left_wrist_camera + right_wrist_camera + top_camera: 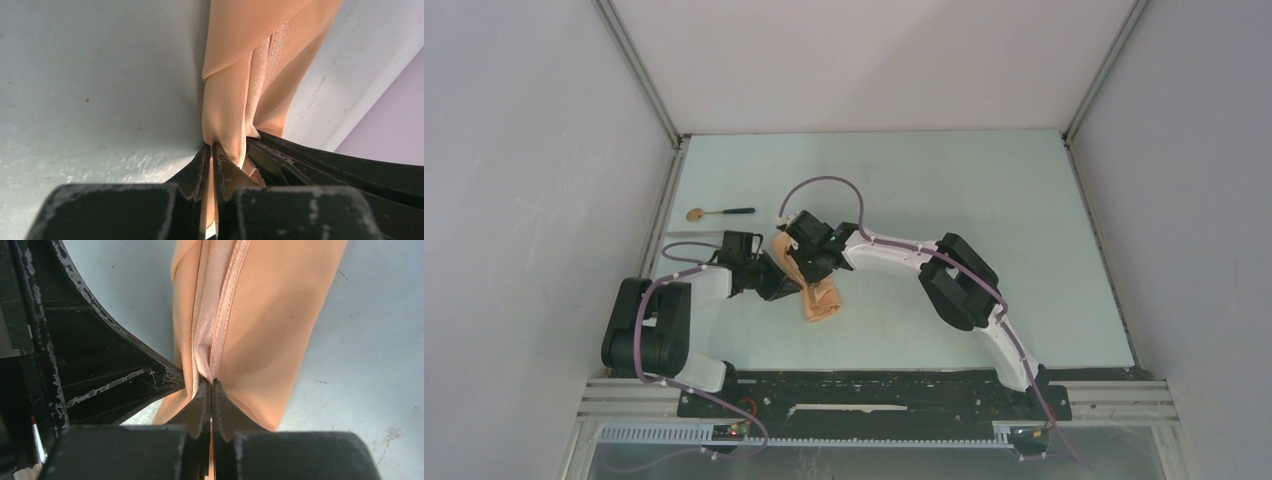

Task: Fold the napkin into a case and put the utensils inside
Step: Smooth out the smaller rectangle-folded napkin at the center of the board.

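The pale green counter (984, 200) is carrying everything, and the left arm (674, 310) and right arm (954, 285) are reaching in from the near edge to meet left of centre over the peach napkin (822, 302), which is sitting folded into a narrow oblong with layered, hemmed edges. The left claw (211, 147) is pinching a fold of that cloth between closed fingers, and the right claw (211, 385) is clamping the hemmed edge just beside it. Farther off to the left, apart from the napkin, the spoon (719, 212) is lying flat with its gold bowl pointing left, and a thin pale piece (784, 216) is lying just to the near side of it.
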Robot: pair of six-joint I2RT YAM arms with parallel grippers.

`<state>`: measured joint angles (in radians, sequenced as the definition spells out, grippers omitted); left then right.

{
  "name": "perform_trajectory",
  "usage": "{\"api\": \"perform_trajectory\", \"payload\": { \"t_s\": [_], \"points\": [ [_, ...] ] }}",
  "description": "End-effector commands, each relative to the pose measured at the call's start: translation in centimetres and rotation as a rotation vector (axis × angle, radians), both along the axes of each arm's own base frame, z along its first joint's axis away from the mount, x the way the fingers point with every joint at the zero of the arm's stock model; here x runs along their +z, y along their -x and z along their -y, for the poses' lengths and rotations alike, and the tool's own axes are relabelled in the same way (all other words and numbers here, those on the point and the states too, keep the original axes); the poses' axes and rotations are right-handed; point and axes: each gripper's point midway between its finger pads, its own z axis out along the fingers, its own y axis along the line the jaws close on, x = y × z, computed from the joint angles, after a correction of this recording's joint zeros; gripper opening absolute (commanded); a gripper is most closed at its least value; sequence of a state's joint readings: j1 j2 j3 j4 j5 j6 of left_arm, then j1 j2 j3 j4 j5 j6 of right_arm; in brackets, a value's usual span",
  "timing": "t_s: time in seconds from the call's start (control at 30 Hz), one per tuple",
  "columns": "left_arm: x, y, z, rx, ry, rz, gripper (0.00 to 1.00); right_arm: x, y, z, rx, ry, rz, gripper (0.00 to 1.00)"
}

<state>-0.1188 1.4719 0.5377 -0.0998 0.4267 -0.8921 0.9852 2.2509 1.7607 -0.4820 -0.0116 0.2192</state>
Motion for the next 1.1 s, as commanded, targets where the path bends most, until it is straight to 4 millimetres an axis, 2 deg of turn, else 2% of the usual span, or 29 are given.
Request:
{"api": "perform_trajectory", "payload": {
  "t_s": [0.0,0.17,0.27,0.63,0.77,0.9,1.07],
  "points": [
    [-1.3,0.9,-0.1,0.003,-0.03,-0.028,0.07,4.8,0.1,-1.3,-0.033,-0.149,-0.022,0.0],
    [-1.7,1.6,-0.6,-0.005,-0.06,-0.038,0.05,7.0,0.3,-1.3,-0.041,-0.214,-0.042,0.0],
    [-1.8,1.7,-0.7,-0.006,-0.064,-0.042,0.04,7.3,0.8,-1.8,-0.034,-0.244,-0.072,0.0],
    [-1.1,1.8,-0.9,-0.004,-0.076,-0.023,0.01,3.9,1.2,-3.0,-0.07,-0.26,-0.17,0.0],
    [-0.9,1.9,-1.0,-0.006,-0.082,-0.019,0.01,2.0,1.1,-2.9,-0.096,-0.256,-0.197,0.0],
    [-0.8,2.0,-1.1,-0.007,-0.089,-0.012,0.04,0.5,1.0,-2.8,-0.108,-0.267,-0.222,0.0],
    [-0.5,2.5,-1.4,-0.018,-0.111,-0.02,0.13,-1.7,1.0,-2.3,-0.122,-0.248,-0.237,0.0]
  ]
}}
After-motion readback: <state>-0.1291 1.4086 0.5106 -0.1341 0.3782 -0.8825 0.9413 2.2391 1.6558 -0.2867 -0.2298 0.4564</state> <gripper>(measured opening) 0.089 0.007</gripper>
